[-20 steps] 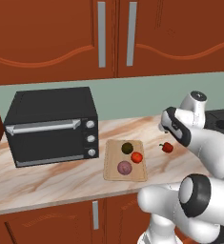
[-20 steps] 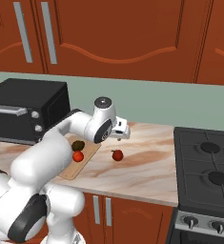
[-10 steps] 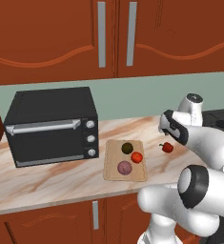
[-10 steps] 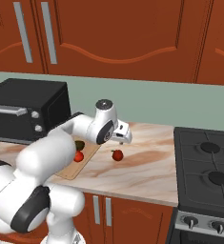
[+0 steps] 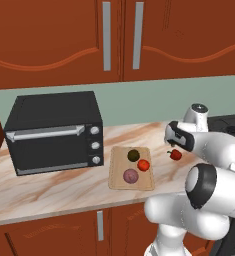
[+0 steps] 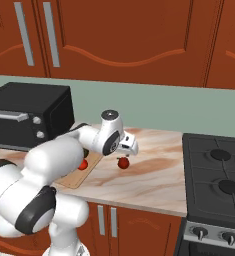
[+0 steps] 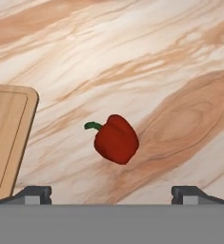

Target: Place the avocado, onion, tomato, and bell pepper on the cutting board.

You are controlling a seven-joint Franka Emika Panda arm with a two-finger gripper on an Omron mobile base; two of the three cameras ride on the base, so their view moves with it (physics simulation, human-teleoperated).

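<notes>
toaster oven (image 5: 54, 131) left of board (image 5: 118, 181) holding avocado (image 5: 133, 155), tomato (image 5: 143, 164), onion (image 5: 130, 175); pepper (image 7: 116, 139) alone on surface (image 5: 54, 186), claw (image 7: 111, 193) spread wide above it, grasping nothing

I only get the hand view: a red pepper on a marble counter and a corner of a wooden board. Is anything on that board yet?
Observer: Yes. The avocado, the tomato and the onion all lie on the cutting board.
Operator: So what's left?
Observer: The bell pepper sits on the counter, off the board's right side.
Operator: Is the hand holding anything?
Observer: No. The gripper hovers open just above the pepper.
Operator: Anything else nearby?
Observer: A black toaster oven stands left of the board.
</notes>
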